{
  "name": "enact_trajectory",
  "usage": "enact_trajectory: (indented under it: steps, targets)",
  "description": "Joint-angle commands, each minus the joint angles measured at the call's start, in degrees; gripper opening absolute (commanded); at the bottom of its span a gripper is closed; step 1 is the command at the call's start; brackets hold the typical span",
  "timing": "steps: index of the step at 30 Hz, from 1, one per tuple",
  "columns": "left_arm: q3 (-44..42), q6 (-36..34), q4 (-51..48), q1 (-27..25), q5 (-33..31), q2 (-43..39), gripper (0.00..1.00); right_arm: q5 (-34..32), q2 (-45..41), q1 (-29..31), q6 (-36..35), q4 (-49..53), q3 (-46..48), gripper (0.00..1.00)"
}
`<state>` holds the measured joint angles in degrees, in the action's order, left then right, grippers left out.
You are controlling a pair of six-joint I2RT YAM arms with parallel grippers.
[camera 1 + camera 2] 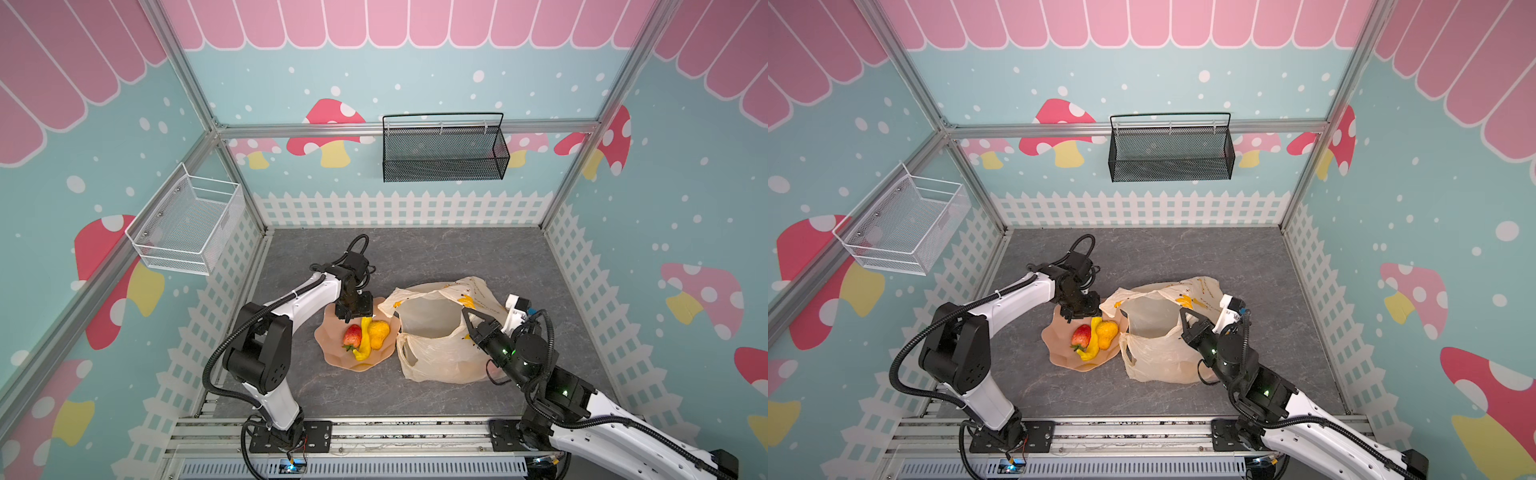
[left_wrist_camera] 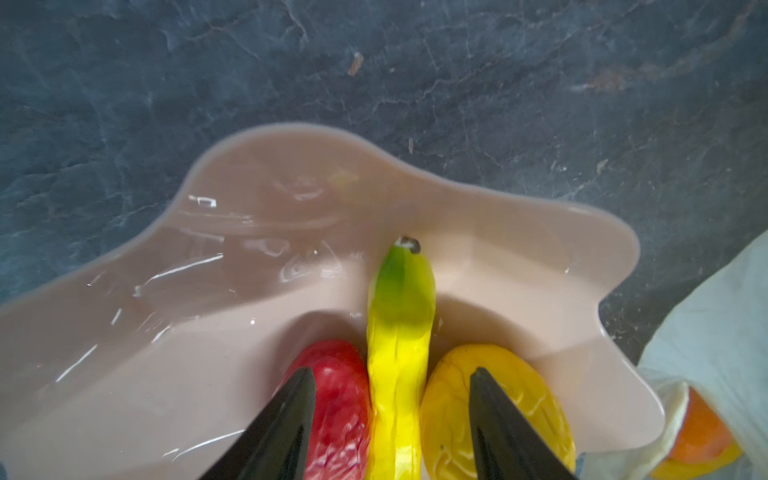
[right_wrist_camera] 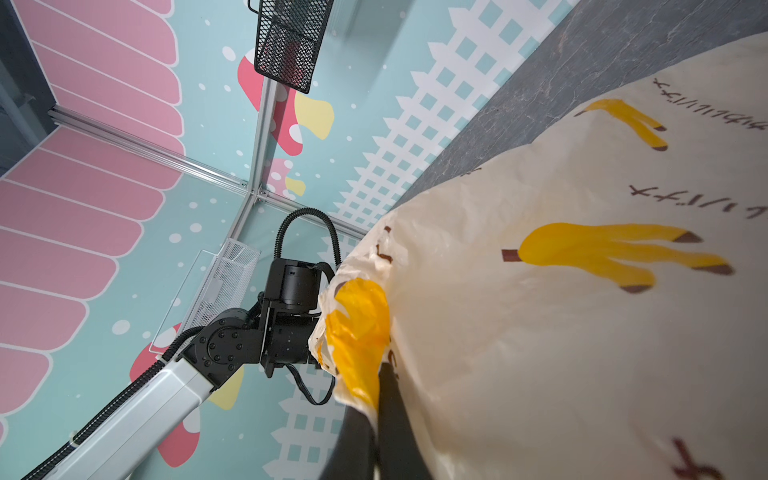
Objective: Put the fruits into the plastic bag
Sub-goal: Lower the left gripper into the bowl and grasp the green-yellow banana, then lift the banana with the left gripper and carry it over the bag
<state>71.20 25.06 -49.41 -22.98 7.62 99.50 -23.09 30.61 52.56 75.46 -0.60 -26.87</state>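
Observation:
On the peach plate (image 1: 332, 357) lie a red strawberry (image 1: 352, 336), a yellow banana (image 1: 365, 340) and a yellow-orange pear-like fruit (image 1: 379, 332), side by side. My left gripper (image 1: 351, 318) hangs over the plate's far side, pointing down. In the left wrist view it is open (image 2: 394, 370): the banana (image 2: 401, 332) runs between its fingers, with the strawberry (image 2: 336, 407) and the pear-like fruit (image 2: 449, 411) under the tips. The plastic bag (image 1: 436, 353) stands right of the plate, mouth open. My right gripper (image 1: 468, 316) is shut on the bag's rim (image 3: 361, 332), holding it up.
A black mesh basket (image 1: 444, 149) hangs on the back wall and a white wire basket (image 1: 187, 224) on the left wall. The grey stone-patterned table (image 1: 457, 253) stretches behind the plate and bag. The bag's near handle loop (image 1: 409, 353) sags beside the plate.

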Motion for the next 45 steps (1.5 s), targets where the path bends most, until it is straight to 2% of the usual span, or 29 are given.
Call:
enact_trajectory:
  steps: [1, 4, 15, 32, 45]
  targets:
    - [-0.67, 2.66, 3.09, -0.20, -1.72, 1.02, 0.59, -0.51, -0.37, 0.10, -0.34, 0.13, -0.88, 0.00]
    - [-0.79, 3.53, 4.39, -2.01, -2.26, 2.00, 0.57, -0.37, -0.11, 0.13, -0.68, 0.10, -1.07, 0.00]
    - [-1.22, 5.40, 5.51, -2.95, -4.08, 4.98, 0.53, -0.95, -0.88, 0.13, -0.33, 0.41, -0.80, 0.00]
    - [-2.12, 3.20, 5.81, -2.68, -5.77, 5.61, 0.33, -1.43, -0.99, 0.15, -0.01, 0.87, -0.81, 0.00]
    - [-0.68, 0.59, 2.29, -2.40, -4.46, 2.30, 0.21, -1.52, -1.18, 0.18, 0.11, 1.32, -0.97, 0.00]
